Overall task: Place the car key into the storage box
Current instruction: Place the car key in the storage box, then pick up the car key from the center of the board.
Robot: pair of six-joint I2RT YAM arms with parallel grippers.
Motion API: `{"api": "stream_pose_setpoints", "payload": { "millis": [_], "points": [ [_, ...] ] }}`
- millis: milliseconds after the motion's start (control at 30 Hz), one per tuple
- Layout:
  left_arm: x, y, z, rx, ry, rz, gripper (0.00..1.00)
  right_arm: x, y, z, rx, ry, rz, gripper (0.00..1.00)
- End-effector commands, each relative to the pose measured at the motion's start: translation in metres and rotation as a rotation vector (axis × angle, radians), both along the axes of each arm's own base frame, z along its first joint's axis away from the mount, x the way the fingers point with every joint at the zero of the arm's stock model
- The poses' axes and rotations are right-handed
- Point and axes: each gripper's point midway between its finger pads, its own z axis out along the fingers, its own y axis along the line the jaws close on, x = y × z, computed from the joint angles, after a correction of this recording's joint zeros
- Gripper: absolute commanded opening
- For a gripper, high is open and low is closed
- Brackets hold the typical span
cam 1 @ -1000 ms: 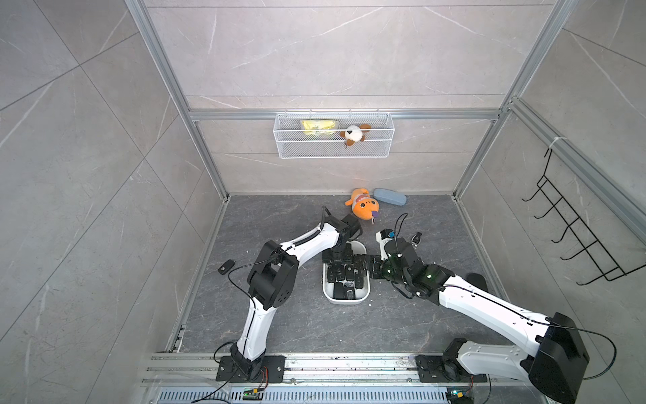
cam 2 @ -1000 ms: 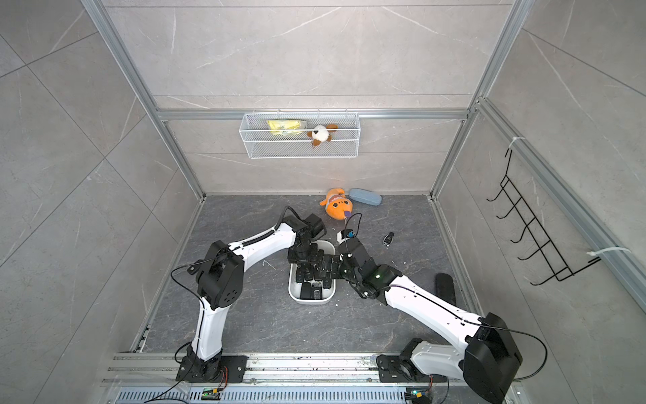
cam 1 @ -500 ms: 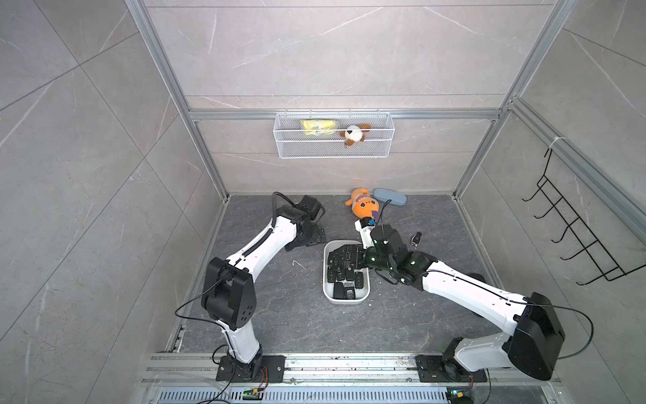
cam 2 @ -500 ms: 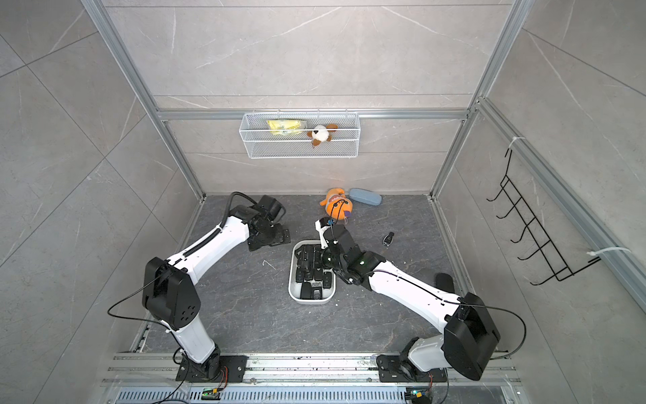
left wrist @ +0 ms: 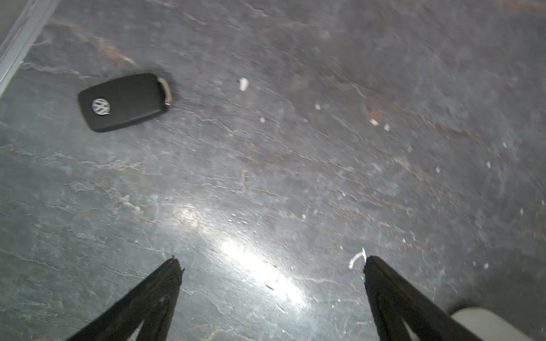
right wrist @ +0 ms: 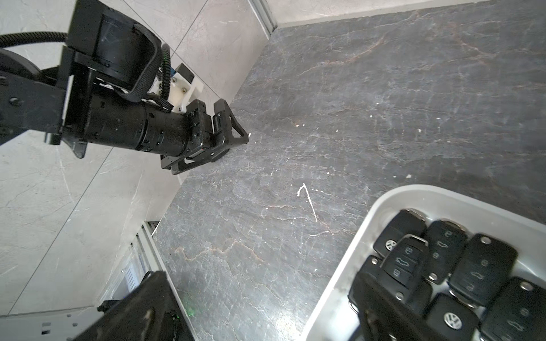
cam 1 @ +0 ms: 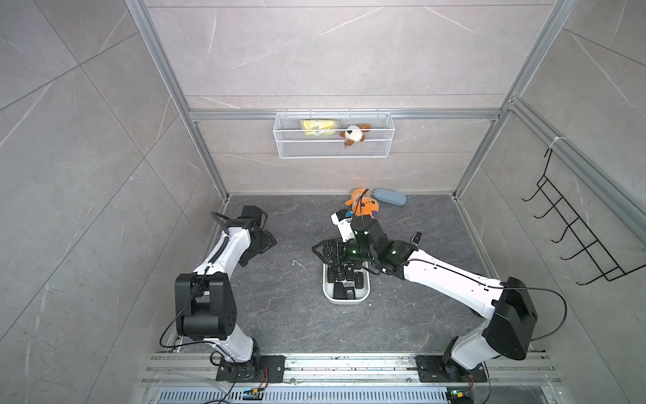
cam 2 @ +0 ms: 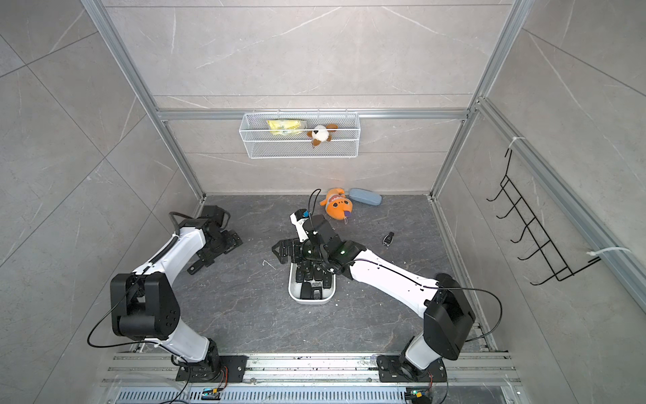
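The left hand (left wrist: pixel 271 264) is spread wide, and its two dark fingers (left wrist: pixel 165 283) frame only bare counter (left wrist: pixel 325 147). Ahead of it and off to one side, near the metal rail (left wrist: pixel 17 38) at the counter's edge, a black car key (left wrist: pixel 124 102) with a VW badge lies flat, apart from the fingers. In both top views this hand sits low over the counter's left side, well apart from the storage box (cam 1: pixel 346 300).

The right hand (right wrist: pixel 260 307) is spread wide too. One finger hangs over the black key fobs (right wrist: pixel 478 268) that fill the white box, and the other is outside its wall, over the counter. In both top views it sits above the box's far end.

A second car key (cam 1: pixel 415 239) lies alone on the counter behind the right arm, on its back-wall side. By the back wall, an orange plush toy (cam 1: pixel 363 206) rests just beside a blue-grey case (cam 1: pixel 389 197).
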Motion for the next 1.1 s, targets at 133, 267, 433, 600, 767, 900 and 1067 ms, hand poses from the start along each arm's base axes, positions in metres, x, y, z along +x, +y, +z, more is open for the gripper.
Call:
{"api": "stream_pose_setpoints", "payload": {
  "millis": [133, 267, 433, 600, 767, 900, 1067],
  "points": [
    [-0.018, 0.065, -0.015, -0.057, -0.012, 0.351, 0.93, -0.01, 0.02, 0.005, -0.028, -0.002, 0.084, 0.99],
    [-0.017, 0.087, -0.022, -0.059, -0.01, 0.466, 0.84, -0.013, 0.029, 0.006, -0.025, 0.002, 0.115, 1.0],
    [-0.008, 0.102, -0.033, -0.07, 0.0, 0.551, 0.82, -0.017, 0.039, 0.006, -0.021, 0.009, 0.151, 1.0],
    [-0.003, 0.113, -0.043, -0.047, 0.009, 0.614, 0.82, -0.015, 0.042, 0.008, -0.027, 0.002, 0.146, 1.0],
    [0.006, 0.117, -0.056, -0.052, 0.006, 0.634, 0.83, -0.015, 0.041, 0.007, -0.037, 0.005, 0.141, 1.0],
    [0.008, 0.12, -0.068, -0.055, 0.032, 0.658, 0.83, -0.015, 0.041, 0.007, -0.043, 0.009, 0.139, 1.0],
    [0.007, 0.126, -0.08, -0.039, 0.058, 0.667, 0.83, -0.015, 0.04, 0.006, -0.056, 0.009, 0.131, 1.0]
  ]
}}
